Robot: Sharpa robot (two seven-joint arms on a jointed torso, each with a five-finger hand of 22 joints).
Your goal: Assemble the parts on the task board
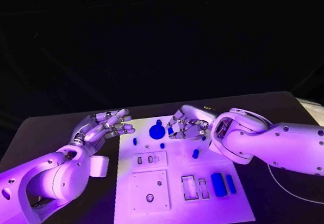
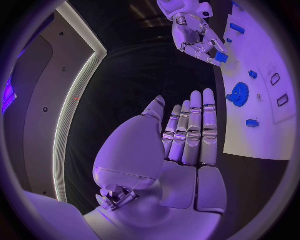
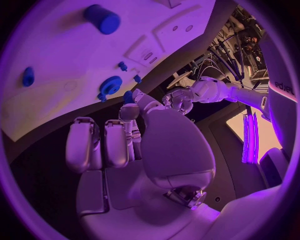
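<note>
Two white arms reach in from the lower corners of the head picture and meet over the far end of the task board [image 1: 180,197], the white plate lying lengthwise in the middle of the black table [image 1: 46,130]. That seems deliberate: most of the loose blue parts sit at that upper end, so both hands can work there without crossing. The left hand [image 1: 104,126] hovers just off the board's upper left corner, empty as far as I can see; its own wrist camera shows its fingers [image 2: 194,130] straight and pressed side by side, thumb apart, as if waiting to steady something. The right hand [image 1: 186,124] hangs over the upper middle of the board with fingers curled downward. From the head camera I cannot tell what it has, but the left wrist picture, near its upper right, shows that hand [image 2: 197,35] pinching a small blue block [image 2: 221,57] at its fingertips, above the board's edge. The blue gear [image 1: 158,130] lies flat on the board just beside that hand, probably near where the block belongs. Lower right on the board, two blue cylinders [image 1: 218,185] rest side by side next to rectangular slots, untouched.
</note>
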